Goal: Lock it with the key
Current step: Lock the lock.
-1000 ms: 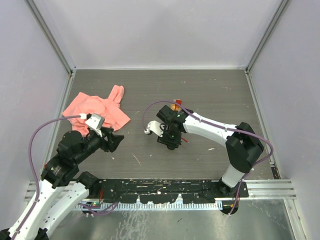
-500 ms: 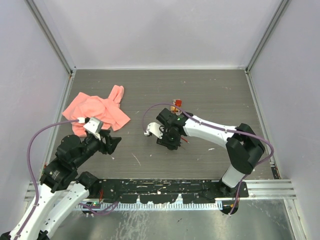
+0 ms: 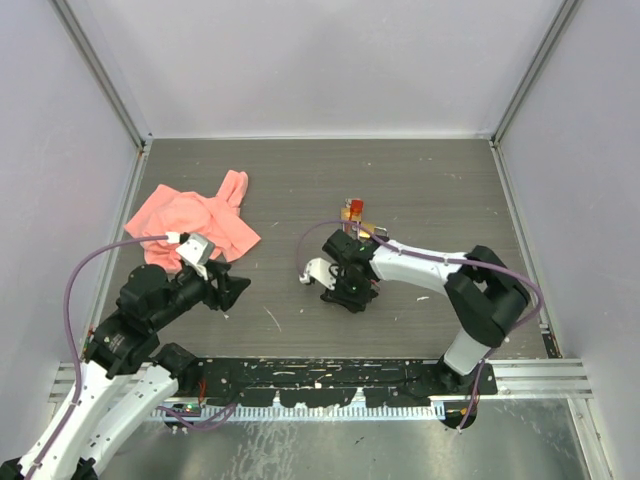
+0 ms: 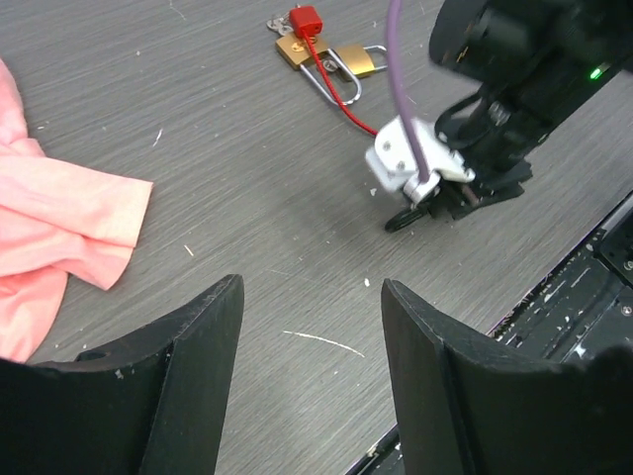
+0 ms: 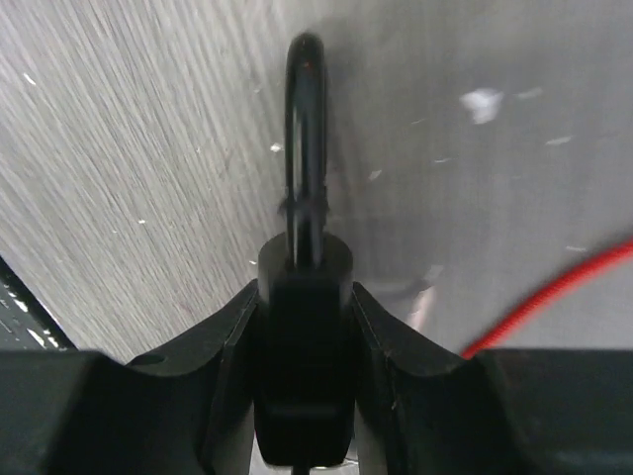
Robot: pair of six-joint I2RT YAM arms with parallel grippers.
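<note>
Padlock (image 5: 300, 287), black, sits clamped between the fingers of the right gripper (image 5: 302, 327), body pinched from both sides and shackle pointing away from the wrist toward the table (image 3: 420, 180). The shackle is seen edge-on, so whether it is open or closed cannot be told. In the left wrist view its tip lies at or just above the grey wood-grain surface.

From overhead, the right gripper (image 3: 350, 290) is near the middle of the table. At 12 o'clock from it, close by, lie brass padlocks (image 4: 352, 61) with a red tag (image 4: 305, 18). A red cord (image 4: 341, 99) runs from that bunch toward the right gripper and crosses the lower right corner of the right wrist view.

The left gripper (image 3: 235, 288) is at 9 o'clock from the right one, well apart from it. Its fingers (image 4: 188, 336) stand apart with nothing between them, above bare table. A pink cloth (image 3: 195, 222) lies crumpled at 10 o'clock on the table, just beyond the left gripper.
</note>
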